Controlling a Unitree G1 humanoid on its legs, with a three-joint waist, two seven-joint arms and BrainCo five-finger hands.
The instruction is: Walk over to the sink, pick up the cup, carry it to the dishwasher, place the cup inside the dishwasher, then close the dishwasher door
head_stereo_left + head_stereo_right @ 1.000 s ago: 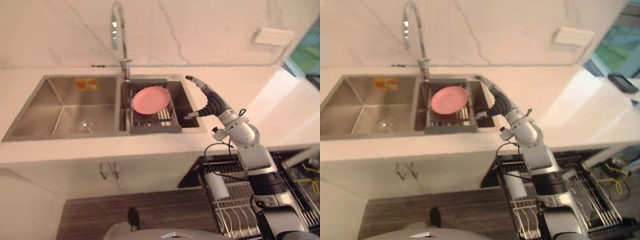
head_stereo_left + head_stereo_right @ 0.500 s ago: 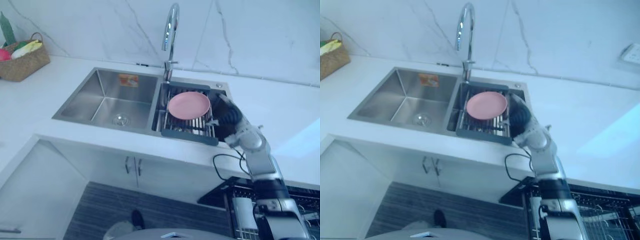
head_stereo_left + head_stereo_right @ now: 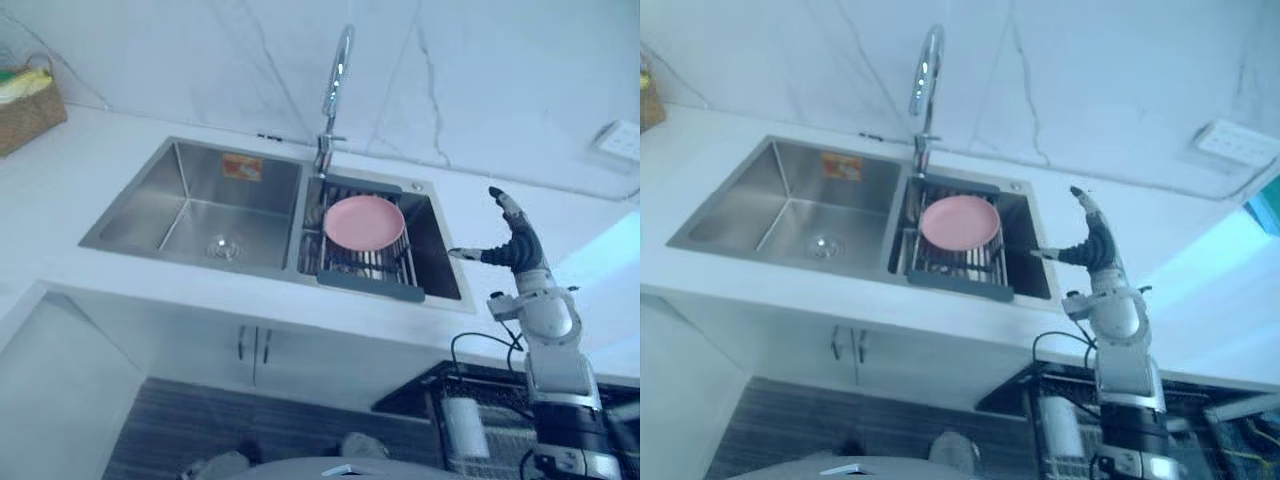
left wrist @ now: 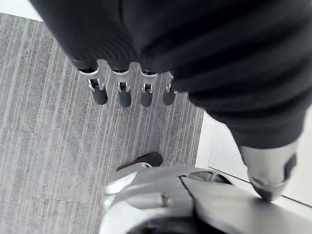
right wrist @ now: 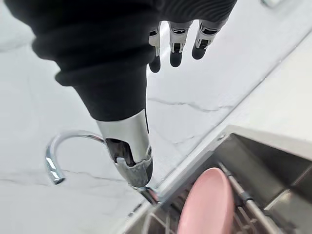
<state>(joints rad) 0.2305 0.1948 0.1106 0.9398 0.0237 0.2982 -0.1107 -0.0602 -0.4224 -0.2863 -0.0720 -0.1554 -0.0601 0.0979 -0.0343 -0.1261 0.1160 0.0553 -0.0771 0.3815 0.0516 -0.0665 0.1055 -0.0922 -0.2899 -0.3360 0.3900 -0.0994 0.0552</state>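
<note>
Left hand [image 4: 121, 95] hangs low over the striped floor [image 4: 44, 146], fingers straight and spread, holding nothing.

Below the counter on the robot's right, the dishwasher rack [image 3: 495, 412] is pulled out. A pale, cup-shaped thing [image 3: 462, 427] stands in it; I cannot tell whether it is the task's cup.

Cabinet doors [image 3: 250, 345] are shut under the sink.

Right hand [image 3: 517, 248] is raised over the counter [image 3: 450, 195], just beside the right rim of the sink [image 3: 140, 205]. Fingers are straight, thumb out toward the basin, nothing held.

The left basin holds only its drain. The right basin holds a drying rack [image 3: 366, 272] with a pink plate [image 3: 364, 222] leaning on it. The faucet [image 3: 338, 85] arches over the divider. Far off are a basket [image 3: 25, 105] on the left and a wall socket [image 3: 618, 142] on the right.

Judgement: the step is the pickup at the sink, with the grasp not begun. The next move calls for bringing the right hand to the pink plate on the rack and grasping it.

Room: the counter to the right is bare and free for the arm. Into the basin, only a narrow gap lies between the drying rack and the right wall. Watch the sink rim, the faucet overhead and the pulled-out dishwasher rack by the legs.
</note>
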